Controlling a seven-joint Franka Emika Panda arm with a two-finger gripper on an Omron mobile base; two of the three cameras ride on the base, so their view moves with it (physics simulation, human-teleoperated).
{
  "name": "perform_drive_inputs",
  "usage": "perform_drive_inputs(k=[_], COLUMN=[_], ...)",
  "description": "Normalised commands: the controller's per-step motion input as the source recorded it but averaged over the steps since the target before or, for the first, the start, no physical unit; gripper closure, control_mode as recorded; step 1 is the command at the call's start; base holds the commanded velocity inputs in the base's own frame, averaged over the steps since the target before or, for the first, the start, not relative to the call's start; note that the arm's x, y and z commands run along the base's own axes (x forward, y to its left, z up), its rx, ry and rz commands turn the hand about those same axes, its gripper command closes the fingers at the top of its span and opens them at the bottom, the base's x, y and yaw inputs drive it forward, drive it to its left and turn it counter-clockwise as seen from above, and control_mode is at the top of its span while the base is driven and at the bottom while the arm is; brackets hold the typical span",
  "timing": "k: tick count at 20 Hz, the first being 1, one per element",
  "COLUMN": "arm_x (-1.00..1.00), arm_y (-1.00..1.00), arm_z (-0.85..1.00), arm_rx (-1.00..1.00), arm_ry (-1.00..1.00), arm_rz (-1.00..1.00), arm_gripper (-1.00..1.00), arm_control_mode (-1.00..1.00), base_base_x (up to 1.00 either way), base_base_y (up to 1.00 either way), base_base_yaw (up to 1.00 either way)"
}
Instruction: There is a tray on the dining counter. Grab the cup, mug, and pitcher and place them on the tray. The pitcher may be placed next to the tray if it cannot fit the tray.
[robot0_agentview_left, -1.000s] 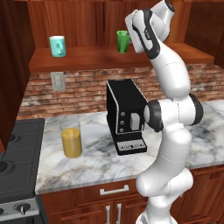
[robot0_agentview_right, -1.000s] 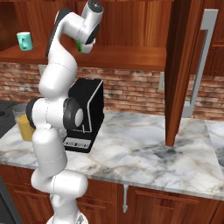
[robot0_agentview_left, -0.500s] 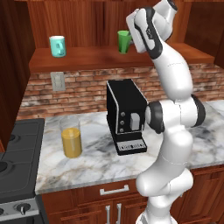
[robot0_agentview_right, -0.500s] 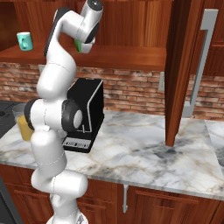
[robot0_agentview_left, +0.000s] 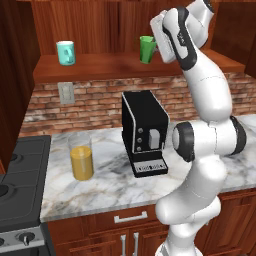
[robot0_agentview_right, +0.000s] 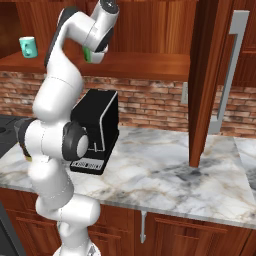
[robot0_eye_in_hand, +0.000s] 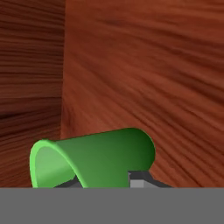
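Note:
High on the wooden shelf (robot0_agentview_left: 100, 67), my gripper (robot0_agentview_left: 158, 46) is shut on the green cup (robot0_agentview_left: 146, 49), holding it at its side. Seen from the hand, the cup (robot0_eye_in_hand: 94, 159) lies sideways between my fingertips with its open mouth to the left, and my gripper (robot0_eye_in_hand: 105, 181) clamps its wall. From the right, a sliver of the cup (robot0_agentview_right: 87, 54) peeks out behind the hand. The teal mug (robot0_agentview_left: 66, 52) (robot0_agentview_right: 29, 46) stands at the shelf's left end. On the marble worktop stands the pitcher (robot0_agentview_left: 81, 156) of orange liquid. The tray and the dining counter are out of view.
A black coffee machine (robot0_agentview_left: 145, 132) (robot0_agentview_right: 95, 132) stands on the worktop under the shelf, right of the pitcher. The stove (robot0_agentview_left: 20, 190) lies at the left. Wooden cabinets close in above the shelf, and an open wooden cabinet door hangs at the right.
The hand and the green cup have shifted slightly towards me. The mug and the pitcher have not moved.

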Motion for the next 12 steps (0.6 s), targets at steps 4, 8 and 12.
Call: perform_drive_inputs(k=[4,8,12], arm_x=[-0.65,-0.96,-1.0], arm_y=[-0.18,-0.42,-0.4], arm_z=[0.0,0.0,0.03], arm_rx=[0.03,0.0,0.0], arm_ry=[-0.07,-0.01,0.0], arm_rz=[0.0,0.0,0.0], arm_gripper=[1.0,1.0,1.0], arm_control_mode=[-1.0,-1.0,-1.0], base_base_x=[0.0,0.0,0.0], base_base_y=[0.0,0.0,0.0], base_base_yaw=[0.0,0.0,0.0])
